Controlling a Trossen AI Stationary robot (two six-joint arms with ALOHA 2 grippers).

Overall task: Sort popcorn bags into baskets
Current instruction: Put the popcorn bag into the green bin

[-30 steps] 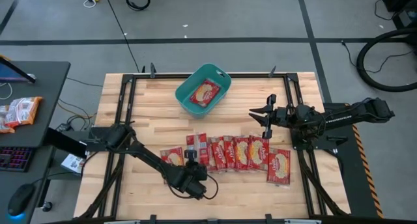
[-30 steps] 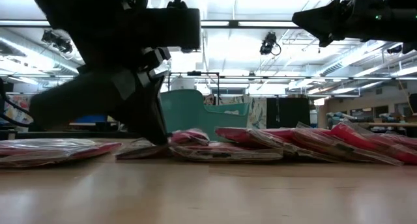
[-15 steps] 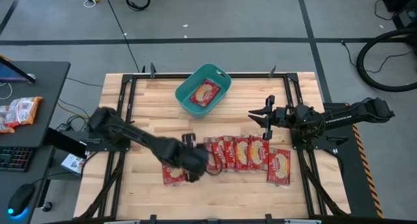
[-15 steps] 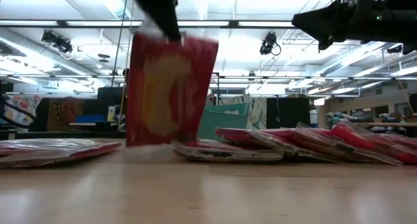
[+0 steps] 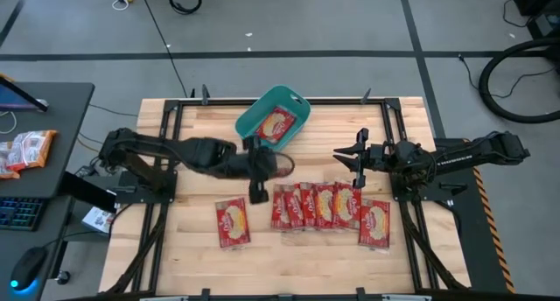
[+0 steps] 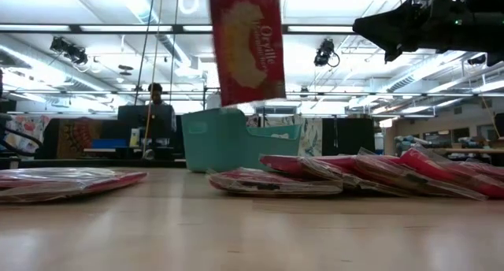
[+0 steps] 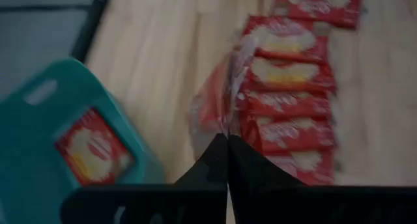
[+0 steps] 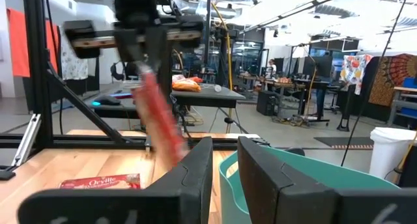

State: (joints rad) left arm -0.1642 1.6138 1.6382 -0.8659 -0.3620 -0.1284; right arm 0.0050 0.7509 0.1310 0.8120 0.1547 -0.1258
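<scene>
My left gripper [image 7: 227,152] hangs high over the table between the teal basket [image 5: 254,130] and the row of red popcorn bags [image 5: 324,205], shut on one bag [image 6: 248,46]. That bag dangles above the basket [image 6: 228,137] in the low view. One bag [image 5: 276,123] lies flat in the basket. Several bags overlap in the row on the wood, and one more [image 5: 232,222] lies alone to its left. My right gripper [image 5: 350,161] hovers open over the table's right side, above the row. My left gripper pinches the bag's upper edge [image 7: 226,129] between its two shut fingers, coming from above and pointing down. The bag hangs below the fingers, upright and lifted clear of the table, with its lower end [image 6: 256,94] above the basket's rim.
A black desk with an orange-and-white packet [image 5: 26,150] stands left of the table. A black metal frame [image 5: 175,117] runs along the table's edges. A person [image 6: 157,117] stands in the room behind. Bare wood lies at the near edge [image 5: 297,266].
My left gripper has risen from the table at the row's left end with a bag in its fingers. It has swung toward the far edge and the basket. The bag has gone from lying on the wood to hanging clear, high above it.
</scene>
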